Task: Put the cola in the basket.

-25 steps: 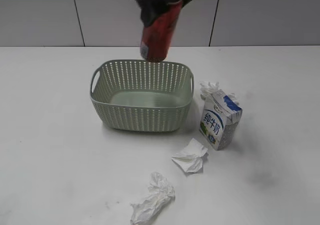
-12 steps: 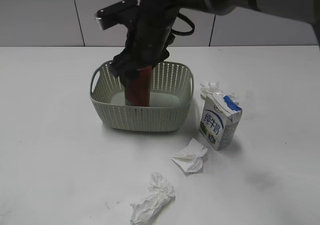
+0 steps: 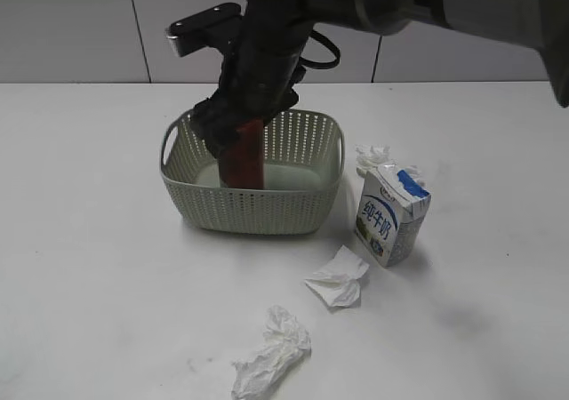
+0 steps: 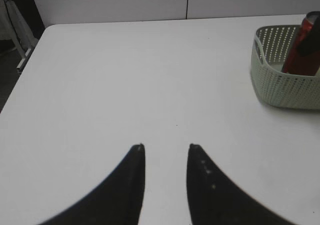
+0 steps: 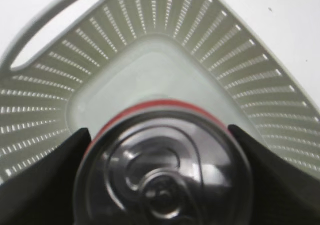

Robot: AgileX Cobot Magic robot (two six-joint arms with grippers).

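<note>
Cola can [image 3: 243, 156] released inside the green basket [image 3: 258, 209].
Right gripper [image 5: 160, 172] is open around the rigid, slick can near its top, at 3 and 9 o'clock; left gripper [image 4: 165, 147] spread, empty.

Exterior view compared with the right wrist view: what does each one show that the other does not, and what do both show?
Only the exterior view shows the milk carton, three crumpled tissues near it, such as the nearest one, and the right arm reaching down into the basket.

Only the right wrist view shows the silver top and pull tab of the cola from above, with the right claw open on both sides of the can.

Both show the red cola inside the pale green basket, released by the claw.
</note>
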